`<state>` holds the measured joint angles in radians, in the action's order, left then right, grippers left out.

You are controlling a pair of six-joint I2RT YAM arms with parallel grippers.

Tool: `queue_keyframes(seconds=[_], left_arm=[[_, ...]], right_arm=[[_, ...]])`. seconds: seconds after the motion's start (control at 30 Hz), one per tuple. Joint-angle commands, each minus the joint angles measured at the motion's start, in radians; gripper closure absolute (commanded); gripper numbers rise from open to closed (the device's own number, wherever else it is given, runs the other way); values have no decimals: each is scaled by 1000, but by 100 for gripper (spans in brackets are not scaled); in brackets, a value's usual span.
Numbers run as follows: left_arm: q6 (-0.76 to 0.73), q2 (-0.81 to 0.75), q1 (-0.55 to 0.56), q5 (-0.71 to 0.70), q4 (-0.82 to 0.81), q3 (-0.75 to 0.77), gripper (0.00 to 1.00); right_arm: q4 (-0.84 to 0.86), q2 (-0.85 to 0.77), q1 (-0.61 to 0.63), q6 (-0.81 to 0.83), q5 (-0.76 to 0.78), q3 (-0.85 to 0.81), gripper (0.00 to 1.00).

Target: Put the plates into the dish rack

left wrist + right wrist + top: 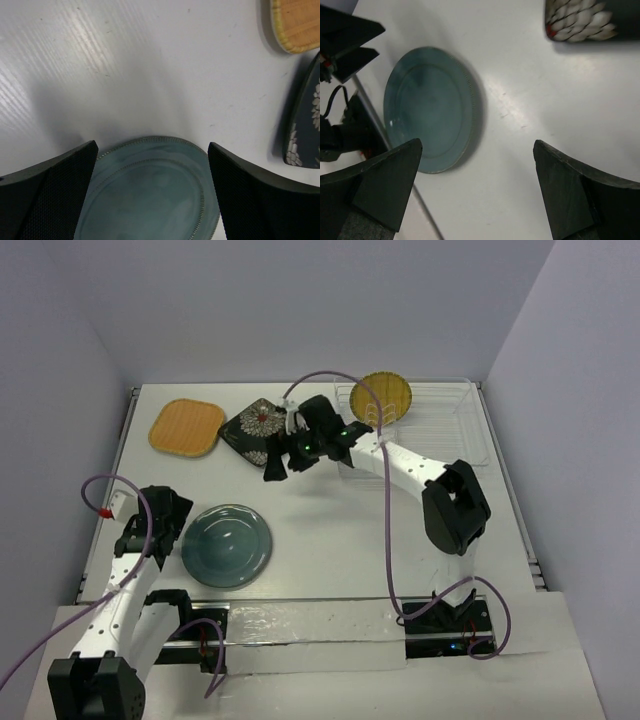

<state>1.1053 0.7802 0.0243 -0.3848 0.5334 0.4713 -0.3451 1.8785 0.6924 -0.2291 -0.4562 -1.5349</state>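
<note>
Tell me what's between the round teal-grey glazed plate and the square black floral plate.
Only bare white table separates the teal-grey plate from the black plate; right wrist view.

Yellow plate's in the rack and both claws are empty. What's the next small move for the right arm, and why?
Probably lower the open right claw toward the near edge of the black floral plate. The claw hovers just beside that plate, which lies flat and is the unracked plate nearest the dish rack.
</note>
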Motion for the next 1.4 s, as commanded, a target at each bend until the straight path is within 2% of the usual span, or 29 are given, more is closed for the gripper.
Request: queue_keyframes(seconds=[0.0, 0.17, 0.57, 0.67, 0.97, 1.1, 1.13, 1.17, 1.27, 1.37], left_arm=[[-23, 31, -23, 51, -53, -43, 1], [-54, 103, -97, 139, -123, -79, 1], [-90, 62, -110, 196, -197, -143, 1], [-102, 65, -112, 255, -244, -169, 1], [-117, 54, -111, 407, -346, -232, 1], [-103, 75, -110, 462, -400, -274, 1], [-104, 80, -110, 469, -399, -276, 1], [-104, 79, -109, 473, -400, -278, 1], [-89, 57, -110, 473, -407, -287, 1], [-66, 25, -107, 476, -423, -311, 1]], right_arm=[[52, 32, 48, -120, -59, 15, 0], [65, 78, 105, -132, -78, 28, 0], [70, 253, 130, -200, -115, 9, 0], [68, 298, 154, -199, -155, 9, 0], [70, 318, 174, -222, -280, 63, 6], [71, 317, 177, -237, -269, 73, 7], [73, 317, 176, -247, -265, 73, 9], [79, 319, 174, -266, -265, 75, 15], [151, 314, 156, -321, -288, 102, 38], [254, 281, 125, -395, -353, 159, 49]])
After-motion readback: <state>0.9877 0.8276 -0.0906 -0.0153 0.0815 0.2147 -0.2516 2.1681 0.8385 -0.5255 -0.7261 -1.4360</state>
